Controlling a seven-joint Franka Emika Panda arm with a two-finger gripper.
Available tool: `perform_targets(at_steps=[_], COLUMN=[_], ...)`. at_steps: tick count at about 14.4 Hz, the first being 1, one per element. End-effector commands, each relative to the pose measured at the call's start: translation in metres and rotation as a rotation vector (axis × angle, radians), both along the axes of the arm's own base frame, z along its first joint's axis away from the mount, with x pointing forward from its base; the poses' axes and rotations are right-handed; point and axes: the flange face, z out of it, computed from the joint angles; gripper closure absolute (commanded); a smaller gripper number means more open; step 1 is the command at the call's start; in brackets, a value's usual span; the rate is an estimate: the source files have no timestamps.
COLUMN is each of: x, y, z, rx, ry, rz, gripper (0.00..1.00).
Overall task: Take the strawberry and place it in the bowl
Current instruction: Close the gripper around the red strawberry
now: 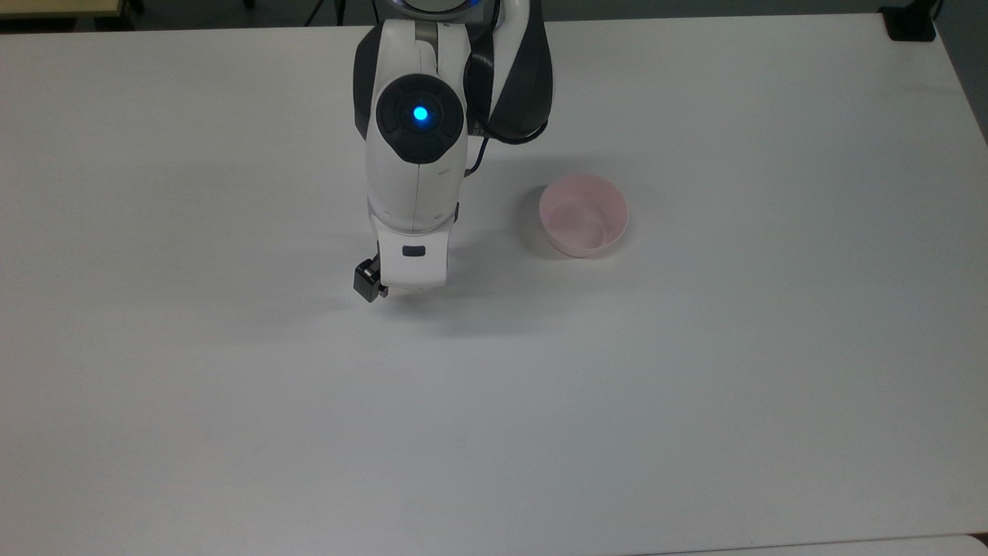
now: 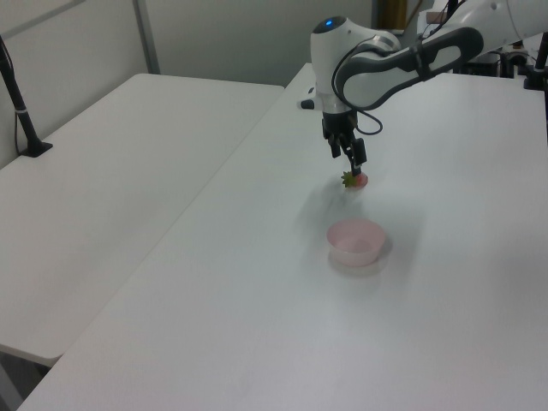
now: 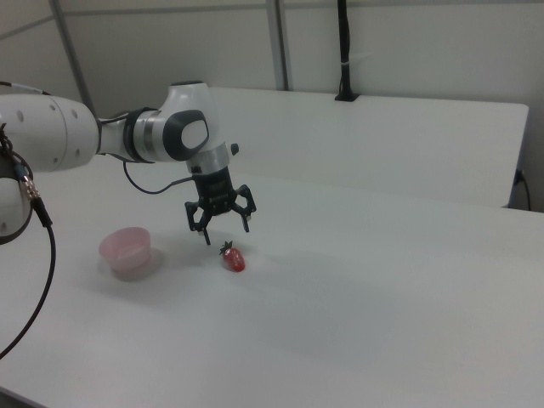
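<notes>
The small red strawberry (image 3: 234,258) with its green cap lies on the white table (image 3: 365,289). My gripper (image 3: 228,229) hangs open just above it, one finger on each side and not touching. In the left view the gripper (image 2: 354,163) sits right over the strawberry (image 2: 355,179). From the top view the white arm (image 1: 417,154) hides the strawberry, and one black fingertip (image 1: 369,283) pokes out at its lower left. The pale pink bowl (image 1: 583,215) stands empty to the top view's right of the arm. It also appears as the bowl (image 2: 355,241) and the bowl (image 3: 127,249).
A second white table (image 2: 111,171) adjoins on the left view's left, with a black post (image 2: 19,103) clamped to it. A black clamp (image 1: 911,23) sits at the top view's far right corner. A dark cable (image 3: 38,255) hangs at the right view's left edge.
</notes>
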Motion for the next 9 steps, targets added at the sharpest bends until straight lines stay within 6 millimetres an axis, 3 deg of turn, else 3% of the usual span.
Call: perform_targets(at_steps=[1, 6, 9], x=[0.001, -0.002, -0.003], y=[-0.004, -0.003, -0.004], z=[-0.02, -0.046, -0.048], rx=[-0.017, -0.027, -0.028], ry=[0.014, 0.047, 0.051], rz=[0.021, 0.027, 0.029], gripper=[0.14, 0.27, 0.42])
